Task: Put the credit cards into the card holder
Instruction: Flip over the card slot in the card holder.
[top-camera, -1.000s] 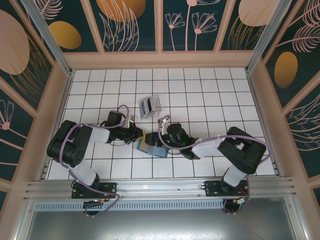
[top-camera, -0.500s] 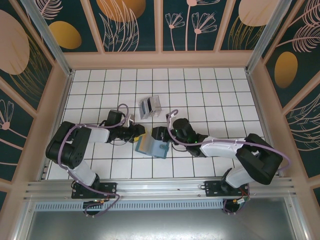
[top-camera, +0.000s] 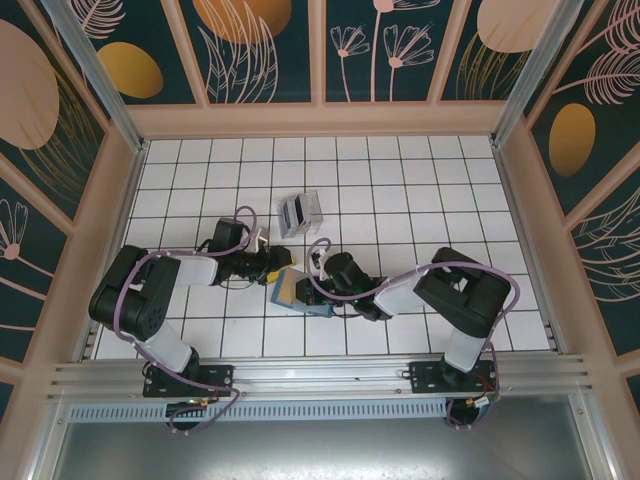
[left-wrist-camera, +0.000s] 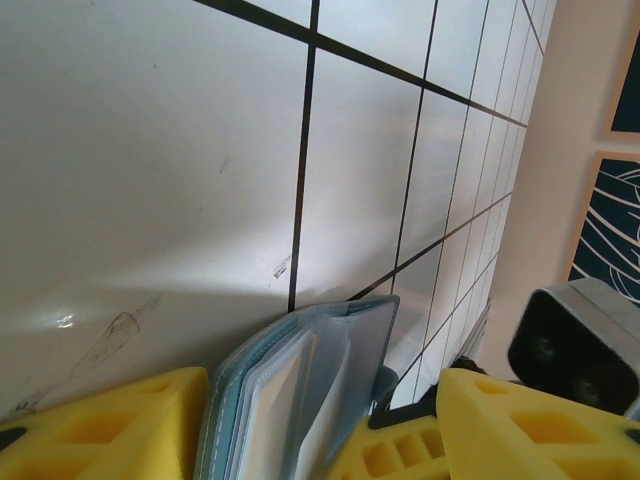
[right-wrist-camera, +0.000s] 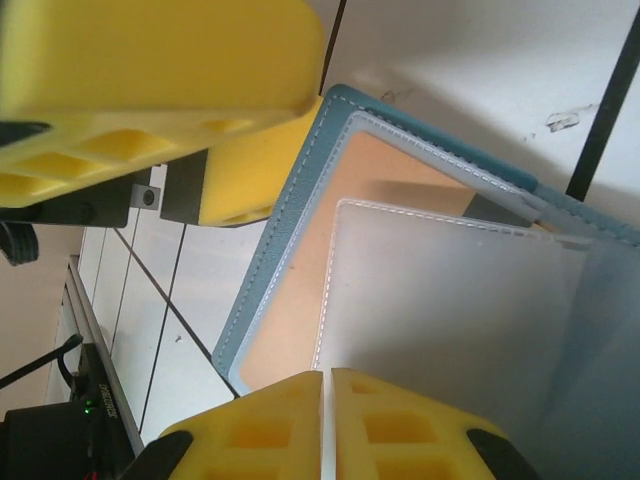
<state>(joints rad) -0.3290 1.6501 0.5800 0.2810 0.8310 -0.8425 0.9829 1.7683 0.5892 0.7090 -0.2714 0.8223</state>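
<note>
Two grippers meet at the holder in the top view, mid-floor, in front of the arm bases. The left gripper comes in from the left and the right gripper from the right. The cards lie in a small grey stack on the tiled floor, well apart behind the holder with neither gripper touching them. How the fingers stand is too small to read here. In the left wrist view, the left gripper has a yellow finger on each side of the holder. The holder stands on edge between them and doesn't fill the gap, so it's not pinched. Its teal cover and clear inner leaves fan open toward the floor, and a grey camera housing sits at the right edge. In the right wrist view, the holder is spread open, with a tan lining and a teal stitched rim. A frosted clear sleeve lies over it. The right gripper has its fingers pressed together with only a hairline seam. The sleeve's edge runs right into that seam, but I can't tell if a leaf is caught. A yellow finger of the left gripper sits at the holder's top corner.
</note>
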